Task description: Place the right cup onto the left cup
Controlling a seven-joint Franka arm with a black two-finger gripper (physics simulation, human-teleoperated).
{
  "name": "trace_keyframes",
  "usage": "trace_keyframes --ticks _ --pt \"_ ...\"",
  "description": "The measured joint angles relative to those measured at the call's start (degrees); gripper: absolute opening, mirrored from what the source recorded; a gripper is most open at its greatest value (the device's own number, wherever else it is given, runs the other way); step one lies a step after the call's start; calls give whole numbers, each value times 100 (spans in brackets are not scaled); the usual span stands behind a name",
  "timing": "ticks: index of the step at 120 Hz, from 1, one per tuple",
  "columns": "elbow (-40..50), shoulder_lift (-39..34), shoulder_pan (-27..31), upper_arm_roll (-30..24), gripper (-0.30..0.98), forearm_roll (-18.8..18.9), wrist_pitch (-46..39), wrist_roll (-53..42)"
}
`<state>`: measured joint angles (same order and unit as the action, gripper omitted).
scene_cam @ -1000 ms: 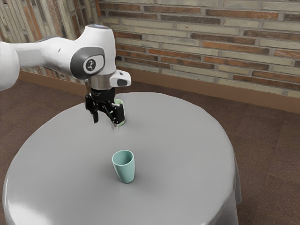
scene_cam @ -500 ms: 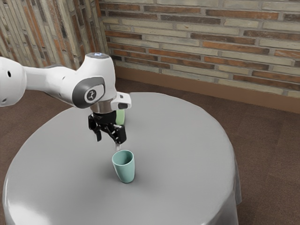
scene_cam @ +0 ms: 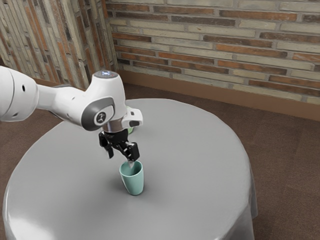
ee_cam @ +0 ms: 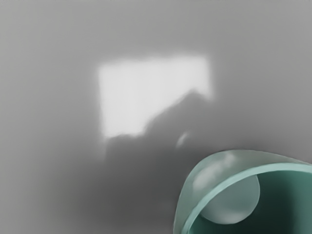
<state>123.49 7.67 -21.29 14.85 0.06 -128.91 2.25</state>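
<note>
1. Tool state: the gripper (scene_cam: 121, 160) is open, its two fingers standing well apart, with nothing held between them.
2. Workpiece: the teal cup (scene_cam: 133, 185), judged to be the right cup, stands upright on the table (scene_cam: 200, 150), just below the hand. The green cup (scene_cam: 131, 131), judged to be the left cup, is mostly hidden behind the hand.
3. Step in hand (judged): align for the pick. One finger is at or above the teal cup's mouth; the other is outside it, toward the exterior view's left. Contact with the rim (ee_cam: 234, 176) cannot be confirmed.
4. For a wall pinch, centre the finger gap over the near wall before lowering. Keep one finger inside and one outside; a fingertip landing on the rim can tip the cup.
5. Lower vertically, then close gently. The cup tapers toward its base, so a shallow or slanted grip may let it swing.
6. Lift until the base clears the green cup's rim before travelling. Its mouth is hidden here; verify alignment before release.
7. Clearances: bare tabletop surrounds the teal cup, and the table edge is well apart from it. Open surface also extends toward the exterior view's right. The brick wall (scene_cam: 225, 50) lies beyond the table, outside the judged transfer path.
</note>
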Motion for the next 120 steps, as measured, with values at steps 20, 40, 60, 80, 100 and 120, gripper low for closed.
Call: trace_keyframes --ticks 20,40,60,80,100,120 --pt "73 136 11 0 69 -76 -129 26" --pt "143 245 26 0 69 -152 -265 46" --pt "129 272 25 0 51 -174 -343 58" --pt "117 289 18 0 16 -180 -404 65" --pt "116 299 24 0 0 -180 -450 88" --pt "96 275 15 0 -5 -172 -468 117"
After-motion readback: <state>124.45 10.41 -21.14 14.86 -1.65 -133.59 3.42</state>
